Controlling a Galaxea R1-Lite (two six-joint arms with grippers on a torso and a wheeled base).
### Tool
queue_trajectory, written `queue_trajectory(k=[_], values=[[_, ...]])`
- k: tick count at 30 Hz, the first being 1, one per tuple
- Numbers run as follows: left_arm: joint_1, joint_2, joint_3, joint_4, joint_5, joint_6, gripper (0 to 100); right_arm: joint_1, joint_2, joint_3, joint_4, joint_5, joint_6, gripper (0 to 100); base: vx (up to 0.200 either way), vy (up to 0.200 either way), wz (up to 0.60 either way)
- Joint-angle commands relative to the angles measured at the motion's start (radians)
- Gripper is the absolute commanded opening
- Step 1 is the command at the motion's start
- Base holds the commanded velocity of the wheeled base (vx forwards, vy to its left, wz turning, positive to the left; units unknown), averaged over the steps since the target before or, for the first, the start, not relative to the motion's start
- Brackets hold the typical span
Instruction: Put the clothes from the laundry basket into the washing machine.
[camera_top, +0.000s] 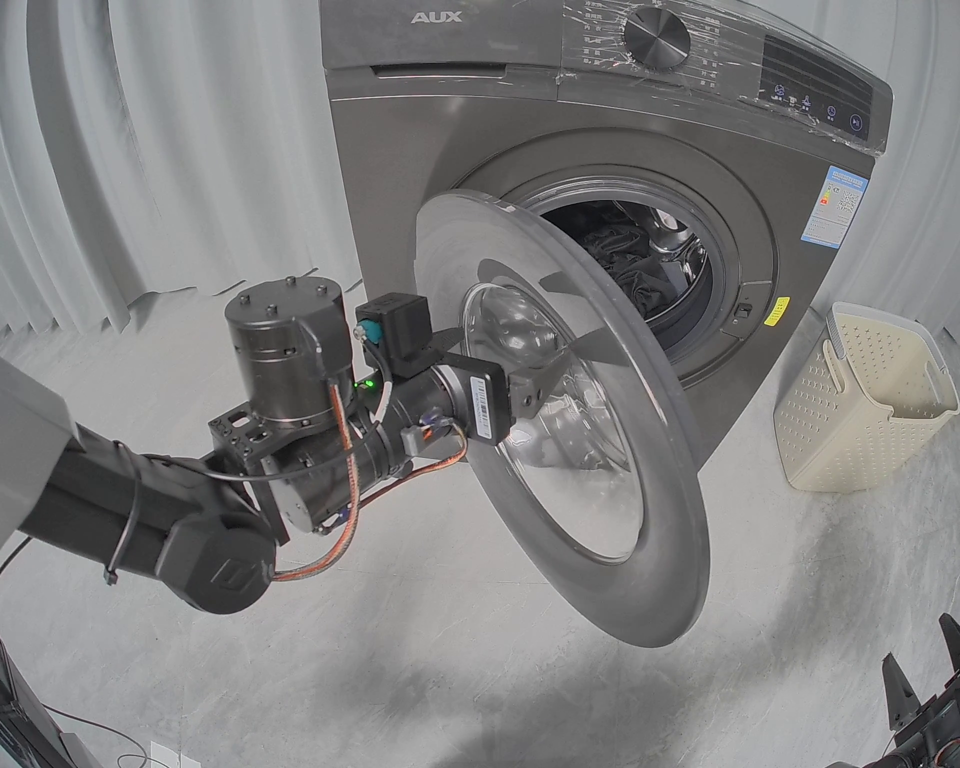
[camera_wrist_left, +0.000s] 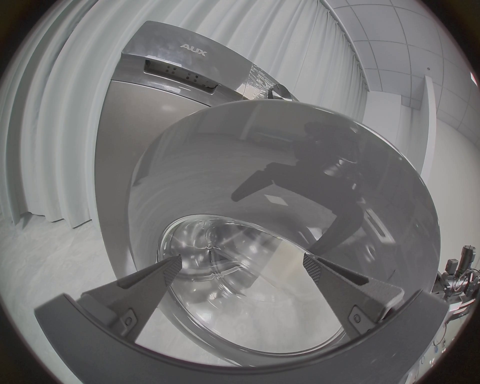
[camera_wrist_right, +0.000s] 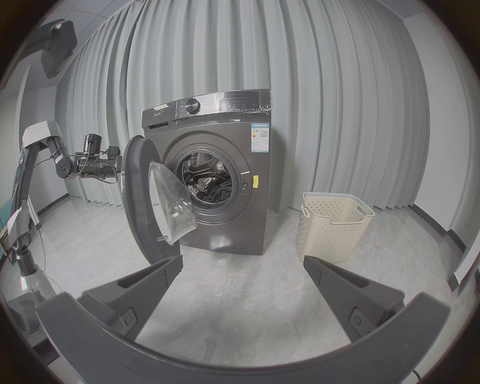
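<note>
The door (camera_top: 668, 480) is seen half open, dark clothes (camera_top: 628, 258) are lodged in the drum of the washing machine (camera_top: 420, 130), and nothing is seen in the laundry basket (camera_top: 868, 405) on the floor to its right, so loading is judged done and only closing left. The left gripper (camera_top: 545, 385) is held level at the door's outer face, spread wide and empty; the right gripper (camera_wrist_right: 242, 261) is held low, likewise wide.

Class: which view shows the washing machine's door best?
The right wrist view: the whole open door, unobstructed. The head view shows it obliquely; the left wrist view, past the left gripper, its outer face, cropped.
</note>
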Motion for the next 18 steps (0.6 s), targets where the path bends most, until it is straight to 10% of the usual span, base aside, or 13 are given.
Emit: queue_trajectory(k=[1, 18], values=[[0.001, 0.089, -0.103, 0.002, 0.003, -0.001, 100, 0.000, -0.005, 0.018, 0.000, 0.000, 0.000, 100, 0.000, 0.000, 0.00], [0.037, 0.327, -0.468, -0.004, 0.095, -0.038, 100, 0.000, -0.005, 0.018, 0.000, 0.000, 0.000, 100, 0.000, 0.000, 0.00]])
